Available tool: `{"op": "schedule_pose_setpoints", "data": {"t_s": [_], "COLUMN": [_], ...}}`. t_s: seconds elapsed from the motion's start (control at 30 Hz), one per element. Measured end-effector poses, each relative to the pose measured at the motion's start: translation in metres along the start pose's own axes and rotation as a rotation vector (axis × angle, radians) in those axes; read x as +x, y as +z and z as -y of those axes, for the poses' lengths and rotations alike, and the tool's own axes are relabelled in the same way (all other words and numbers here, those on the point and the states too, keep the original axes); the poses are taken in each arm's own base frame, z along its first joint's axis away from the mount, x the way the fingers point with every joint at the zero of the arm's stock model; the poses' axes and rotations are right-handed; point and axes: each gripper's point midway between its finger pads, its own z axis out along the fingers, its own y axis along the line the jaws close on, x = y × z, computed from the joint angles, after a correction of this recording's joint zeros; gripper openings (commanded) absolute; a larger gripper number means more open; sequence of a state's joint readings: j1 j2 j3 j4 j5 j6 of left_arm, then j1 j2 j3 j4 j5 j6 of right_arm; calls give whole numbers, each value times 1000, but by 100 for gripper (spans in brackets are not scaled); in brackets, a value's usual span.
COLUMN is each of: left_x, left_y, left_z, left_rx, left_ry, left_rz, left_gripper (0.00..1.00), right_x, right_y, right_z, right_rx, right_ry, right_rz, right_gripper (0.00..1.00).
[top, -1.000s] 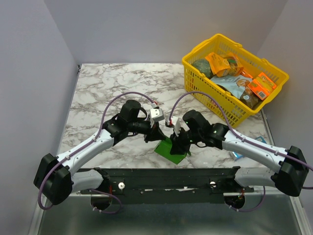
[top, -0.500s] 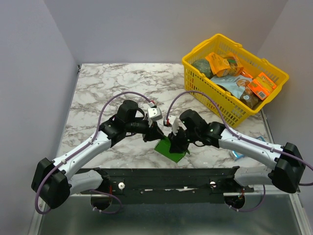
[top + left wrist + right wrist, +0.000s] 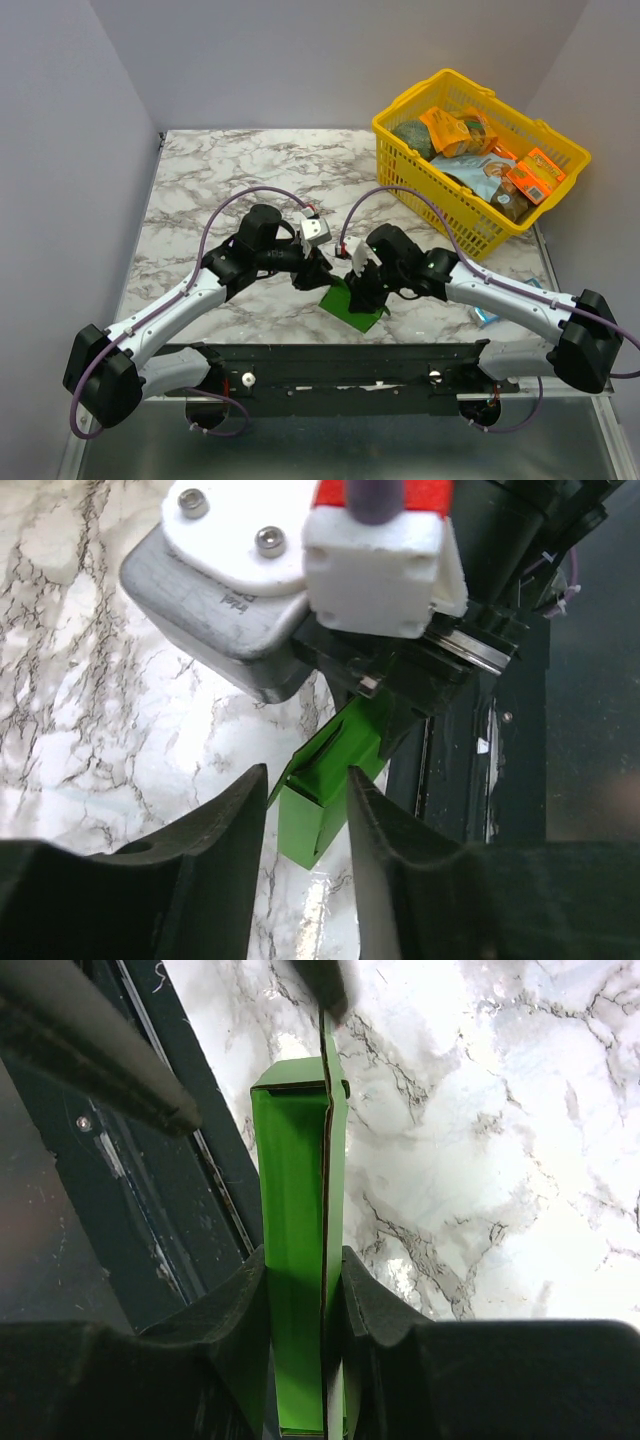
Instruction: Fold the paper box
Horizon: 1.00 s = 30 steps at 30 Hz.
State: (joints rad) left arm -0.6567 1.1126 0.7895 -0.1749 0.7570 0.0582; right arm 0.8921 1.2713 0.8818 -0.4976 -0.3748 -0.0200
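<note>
The paper box [image 3: 352, 308] is bright green card, partly folded into a narrow sleeve, at the table's near edge. My right gripper [image 3: 361, 289] is shut on it. In the right wrist view the box [image 3: 295, 1210] stands edge-on, pinched between both fingers [image 3: 232, 1310] of the right gripper [image 3: 303, 1260]. My left gripper [image 3: 318, 274] is open at the box's far end. In the left wrist view the box's corner [image 3: 312, 820] sits in the gap of the left gripper [image 3: 306, 776], with its edge against the left finger. One left fingertip [image 3: 325, 985] meets the box's top edge.
A yellow basket [image 3: 410, 100] full of food packs stands at the back right. A blue-and-white pack [image 3: 486, 318] lies on the marble by the right arm. A black rail [image 3: 340, 365] runs along the near edge, just below the box.
Both grippers have moved only slightly around the green box over the last second. The right gripper has kept its hold. Little has moved in the last half second.
</note>
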Motion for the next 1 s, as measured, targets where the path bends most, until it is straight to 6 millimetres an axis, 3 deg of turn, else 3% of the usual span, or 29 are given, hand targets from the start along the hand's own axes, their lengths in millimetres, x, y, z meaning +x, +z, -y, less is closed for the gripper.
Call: {"op": "schedule_pose_setpoints", "data": {"t_s": [0.1,0.33,0.6,0.77,0.9,1.0], "left_x": [1,3,-2,-9,0,5], "left_y": [0,-1,-6,-3,2,1], "left_z": [-6,-7,13,28,33,36], "left_rx": [-35,-42,49,172,247,265], "left_ry": [4,-6,-23,-63,-118,-147], "left_rz": [-3,-15,-22,-41,-84,-103], "left_gripper": [77,85,61,53,50,42], "right_x": [0,-1,13,15,13,10], "right_y": [0,-5,-10,-19,-30,-36], "right_z": [-2,-11,-30,-42,-50,-52], "right_rx": [-13,-54,-151,-203,-222,-225], "right_ry": [-1,-3,23,26,15,6], "right_rz": [2,9,-46,-48,-21,-5], "right_gripper": [33,33,33,33,33,33]}}
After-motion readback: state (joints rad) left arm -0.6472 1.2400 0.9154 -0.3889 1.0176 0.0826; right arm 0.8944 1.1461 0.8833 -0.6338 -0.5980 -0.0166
